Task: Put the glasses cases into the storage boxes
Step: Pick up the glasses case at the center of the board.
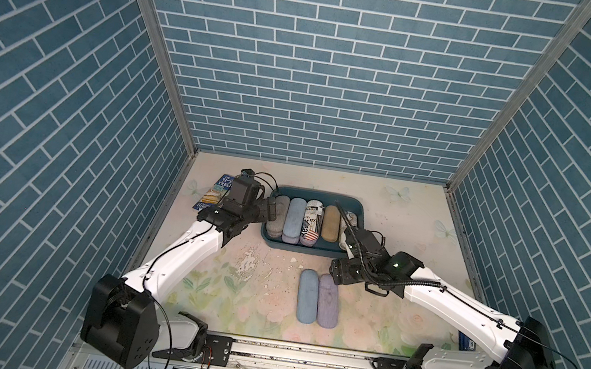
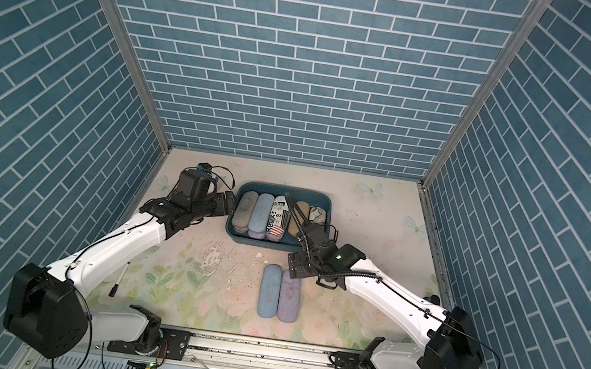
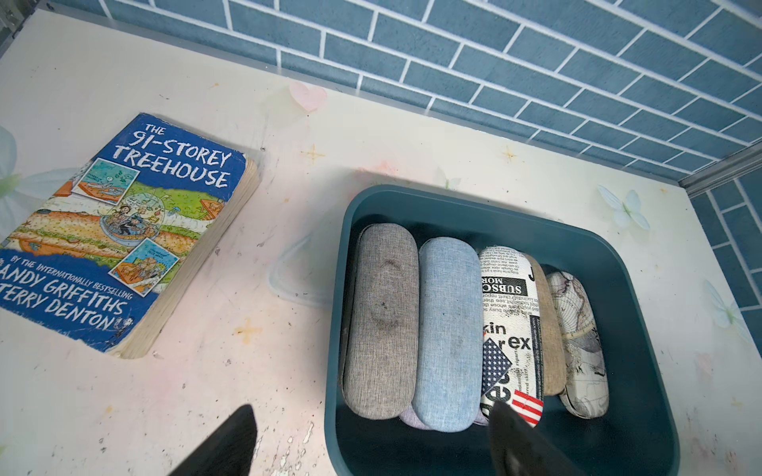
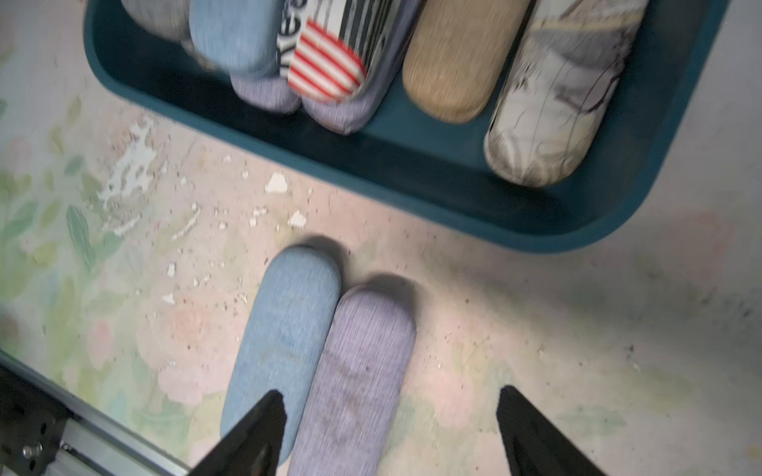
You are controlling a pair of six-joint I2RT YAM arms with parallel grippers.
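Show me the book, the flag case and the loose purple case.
book (image 3: 119, 235): left wrist view, cover middle.
flag case (image 1: 312, 222): a top view, lid middle.
loose purple case (image 4: 354, 383): right wrist view, top middle.

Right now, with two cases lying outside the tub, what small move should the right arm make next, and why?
Probably lower the right gripper onto the lilac case. It hovers open, roughly astride that case's end. The light blue case lies touching alongside, partly beneath the gripper, so descend carefully. Both lie outside the teal tub.
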